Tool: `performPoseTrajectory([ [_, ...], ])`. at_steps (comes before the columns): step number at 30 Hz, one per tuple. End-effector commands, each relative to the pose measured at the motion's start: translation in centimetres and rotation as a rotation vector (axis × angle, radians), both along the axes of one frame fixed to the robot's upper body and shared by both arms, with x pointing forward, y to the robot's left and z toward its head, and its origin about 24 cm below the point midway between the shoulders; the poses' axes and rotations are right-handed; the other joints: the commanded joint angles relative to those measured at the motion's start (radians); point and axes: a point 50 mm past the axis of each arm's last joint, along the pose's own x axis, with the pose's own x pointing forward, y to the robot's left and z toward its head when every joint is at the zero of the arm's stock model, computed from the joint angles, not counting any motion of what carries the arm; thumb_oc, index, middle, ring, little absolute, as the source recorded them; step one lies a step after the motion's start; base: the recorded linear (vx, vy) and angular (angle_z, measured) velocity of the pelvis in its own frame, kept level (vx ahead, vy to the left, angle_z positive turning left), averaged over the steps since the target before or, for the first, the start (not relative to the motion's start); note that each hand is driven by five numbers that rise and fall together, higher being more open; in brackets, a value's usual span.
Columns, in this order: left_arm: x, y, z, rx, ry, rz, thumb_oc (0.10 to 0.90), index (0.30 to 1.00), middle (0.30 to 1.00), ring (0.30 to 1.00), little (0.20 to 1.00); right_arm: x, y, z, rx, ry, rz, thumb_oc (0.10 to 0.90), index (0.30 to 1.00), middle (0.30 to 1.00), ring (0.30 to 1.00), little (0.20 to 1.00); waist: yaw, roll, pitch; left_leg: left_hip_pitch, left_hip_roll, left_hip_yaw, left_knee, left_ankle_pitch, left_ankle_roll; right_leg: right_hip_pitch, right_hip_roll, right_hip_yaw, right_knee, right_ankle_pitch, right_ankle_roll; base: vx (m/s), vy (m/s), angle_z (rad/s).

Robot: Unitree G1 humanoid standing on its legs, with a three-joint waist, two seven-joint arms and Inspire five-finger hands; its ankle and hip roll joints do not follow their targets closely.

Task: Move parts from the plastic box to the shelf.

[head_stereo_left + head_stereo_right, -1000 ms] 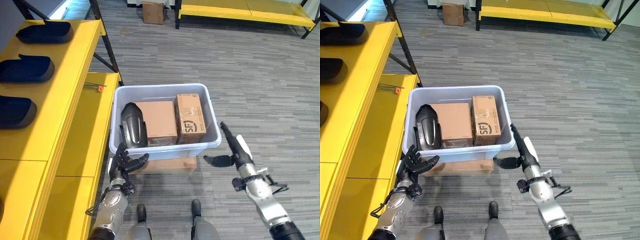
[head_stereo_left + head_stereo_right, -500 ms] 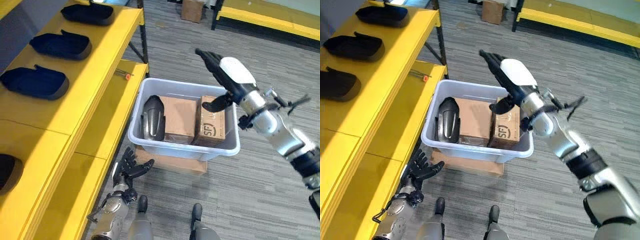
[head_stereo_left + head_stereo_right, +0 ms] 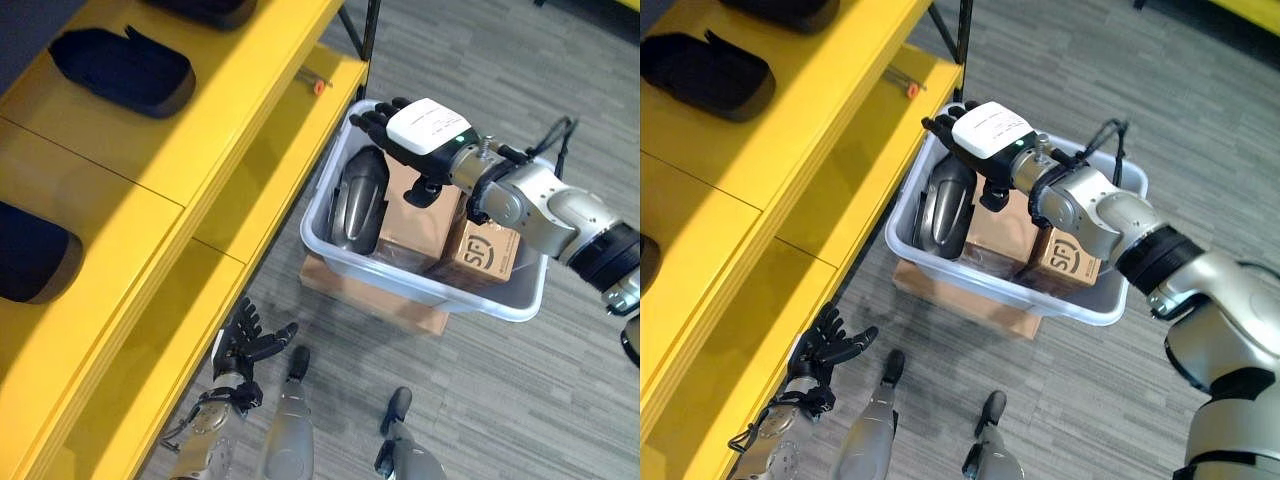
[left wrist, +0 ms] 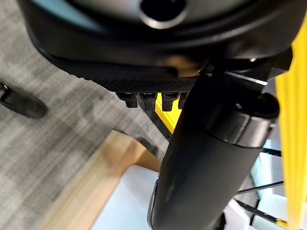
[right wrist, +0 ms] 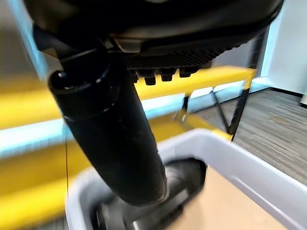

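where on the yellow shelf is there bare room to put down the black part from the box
Bare yellow shelf lies between the dark parts on top and its front edge. The plastic box is crowded: black part, cardboard boxes, right hand above.

Silver-grey arms, dark white-backed robot hand (image 3: pixel 425 135)

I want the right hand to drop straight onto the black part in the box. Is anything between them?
Nothing visible. The right hand hovers open above the black part, which stands uncovered at the shelf-side end of the plastic box, beside the cardboard boxes.
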Motion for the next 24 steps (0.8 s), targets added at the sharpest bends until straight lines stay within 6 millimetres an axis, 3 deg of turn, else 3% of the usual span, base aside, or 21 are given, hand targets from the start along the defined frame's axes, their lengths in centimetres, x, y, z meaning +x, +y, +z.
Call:
performPoseTrajectory([
  [1,1.6,-0.2,4.8,0.010,-0.253,-0.061,0.900,1.000,1.000,1.000,1.000,-1.5,0.4,7.4,-0.075,-0.228,0.025,0.900,1.000,1.000,1.000,1.000,0.009,-0.013,-0.009,-0.031,0.056,-0.016,0.046,0.003,-0.013,0.077,-0.080,0.024,0.182,-0.090,0.038,-0.02,-0.011,0.13],
  [14,2.3,-0.9,5.6,0.031,-0.288,-0.106,0.900,1.000,1.000,1.000,1.000,-1.6,-2.5,7.4,-0.234,-0.219,-0.087,0.900,1.000,1.000,1.000,1.000,0.004,0.046,0.044,-0.138,0.019,-0.054,0.122,-0.013,-0.004,-0.036,-0.097,0.034,0.302,-0.142,0.031,-0.02,-0.013,0.10],
  [24,2.3,-1.2,5.7,0.022,-0.292,-0.113,0.900,1.000,1.000,1.000,1.000,-1.6,-4.1,8.1,-0.240,-0.231,-0.143,0.900,1.000,1.000,1.000,1.000,-0.001,0.052,0.056,-0.153,0.009,-0.061,0.112,-0.005,-0.003,-0.045,-0.100,0.025,0.304,-0.136,0.034,0.00,-0.010,0.06],
])
